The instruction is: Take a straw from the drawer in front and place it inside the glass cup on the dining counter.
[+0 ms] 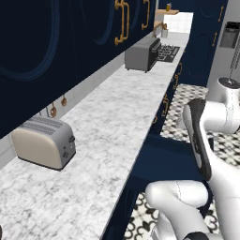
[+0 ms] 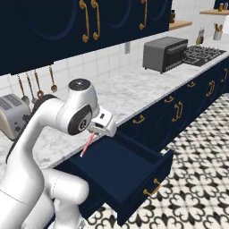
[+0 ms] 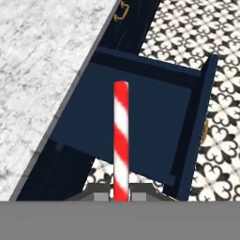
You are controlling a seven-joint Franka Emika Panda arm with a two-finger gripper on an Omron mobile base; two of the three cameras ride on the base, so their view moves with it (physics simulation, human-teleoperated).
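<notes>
Drawer [image 3: 140, 108] below; straw [image 3: 121, 140] in pincer [image 3: 121, 196]

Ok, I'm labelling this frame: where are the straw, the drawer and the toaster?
straw [image 3: 121, 140]: hand view, middle of its striped shaft.
drawer [image 2: 120, 167]: right base view, its bare inside floor.
toaster [image 1: 44, 143]: left base view, its side panel.

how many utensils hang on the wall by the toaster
About 4 show in the right base view: utensils in a row on the backsplash, just right of the toaster. The arm may hide more.
</notes>
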